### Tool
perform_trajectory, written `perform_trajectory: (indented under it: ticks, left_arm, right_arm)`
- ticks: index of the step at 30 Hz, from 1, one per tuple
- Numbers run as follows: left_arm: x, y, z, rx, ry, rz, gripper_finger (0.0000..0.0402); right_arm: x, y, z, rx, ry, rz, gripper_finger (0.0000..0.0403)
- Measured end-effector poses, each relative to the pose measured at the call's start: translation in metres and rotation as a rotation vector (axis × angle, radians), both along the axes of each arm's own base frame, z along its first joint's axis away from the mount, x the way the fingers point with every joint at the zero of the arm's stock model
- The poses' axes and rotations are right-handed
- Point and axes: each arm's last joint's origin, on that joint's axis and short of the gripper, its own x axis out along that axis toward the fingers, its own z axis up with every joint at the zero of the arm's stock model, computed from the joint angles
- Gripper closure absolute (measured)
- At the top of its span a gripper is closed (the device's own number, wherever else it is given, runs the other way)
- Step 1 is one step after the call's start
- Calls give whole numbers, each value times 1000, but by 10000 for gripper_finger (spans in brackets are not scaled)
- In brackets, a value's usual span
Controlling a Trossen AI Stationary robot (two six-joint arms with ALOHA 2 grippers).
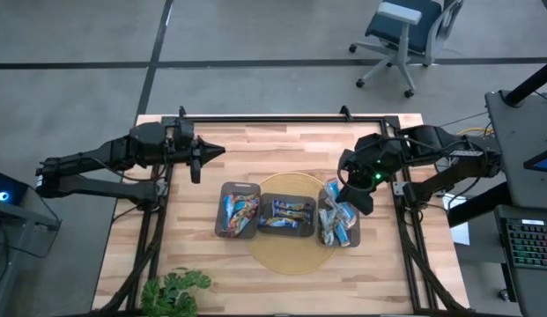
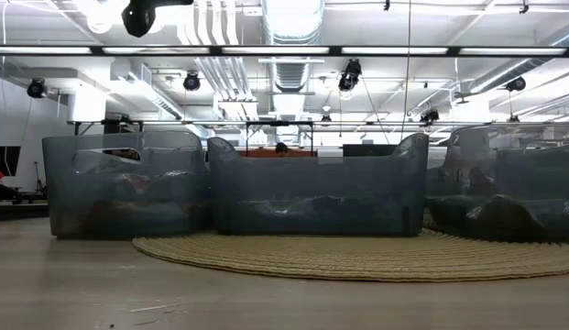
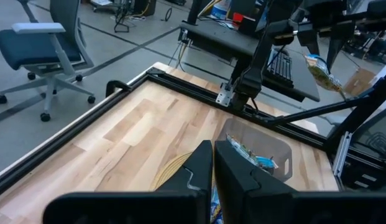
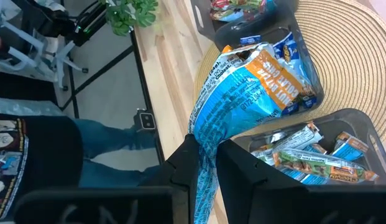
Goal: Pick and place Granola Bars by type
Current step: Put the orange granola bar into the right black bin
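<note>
Three dark trays stand in a row on a round woven mat (image 1: 286, 257). The left tray (image 1: 220, 211), middle tray (image 1: 287, 198) and right tray (image 4: 367, 124) each hold granola bars. My right gripper (image 4: 206, 168) hangs above the right tray, shut on a blue and orange granola bar (image 4: 255, 87). My left gripper (image 1: 207, 155) is shut and holds nothing. It hovers over the bare table near the left edge, left of the trays, pointing toward them. My right gripper pinches the bar's crimped blue wrapper end (image 4: 204, 146) between its two fingers. The fingers slant down from the table's right side. The bar sticks out beyond the fingertips, lifted clear above the trays.
A potted plant (image 1: 172, 291) stands at the table's near left corner. A black frame rail (image 1: 282, 120) runs along the far edge. A person in a dark shirt and jeans (image 4: 31, 149) stands beside the table. Bare wood lies left of the trays.
</note>
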Motion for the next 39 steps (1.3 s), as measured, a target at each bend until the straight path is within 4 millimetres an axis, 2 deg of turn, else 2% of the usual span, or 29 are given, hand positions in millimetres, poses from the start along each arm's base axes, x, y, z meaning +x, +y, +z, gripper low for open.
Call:
perform_trajectory:
  ticks: [18,27,39]
  left_arm:
    - [0,0,0,1,0,0,402]
    - [0,0,0,-18,-4,4,402]
    - [0,0,0,-19,-4,3,402]
  right_arm:
    - [0,0,0,11,10,-14,360]
    - [-10,-1,-9,28,169,-64,360]
    - [-9,-1,-8,7,147,-50,360]
